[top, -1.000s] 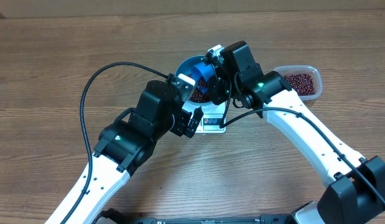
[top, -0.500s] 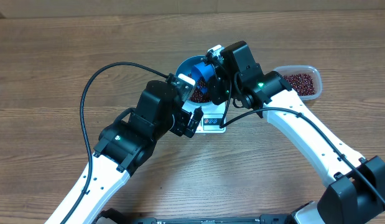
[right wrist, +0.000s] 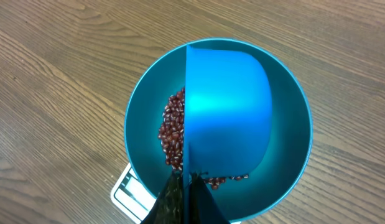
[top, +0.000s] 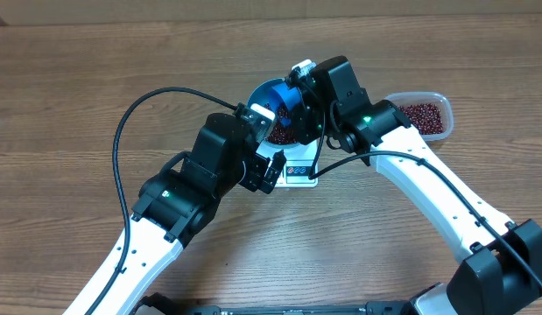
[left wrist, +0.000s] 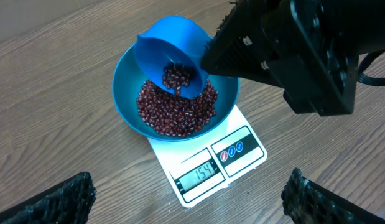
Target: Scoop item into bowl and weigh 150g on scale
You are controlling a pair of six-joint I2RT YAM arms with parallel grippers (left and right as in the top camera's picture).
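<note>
The blue bowl [left wrist: 120,93] stands on the white scale [left wrist: 242,149], whose display [left wrist: 200,172] reads 154. Dark red-brown beans [left wrist: 173,115] cover the bowl's bottom. My right gripper [right wrist: 187,186] is shut on the handle of a small blue scoop [right wrist: 226,106]. The scoop [left wrist: 161,46] hangs tilted over the bowl with a few beans still in its mouth. In the overhead view the right gripper [top: 299,105] sits above the bowl [top: 263,92]. My left gripper [left wrist: 187,202] is open and holds nothing, hovering just in front of the scale with its fingertips [left wrist: 64,196] wide apart.
A clear plastic tub [top: 424,114] with more beans stands to the right of the scale [top: 299,172], behind my right arm. Both arms crowd the middle of the wooden table [top: 69,96]. A black cable [top: 122,131] loops off the left arm.
The right gripper has turned very slightly with the scoop over the bowl. The left arm has not moved.
</note>
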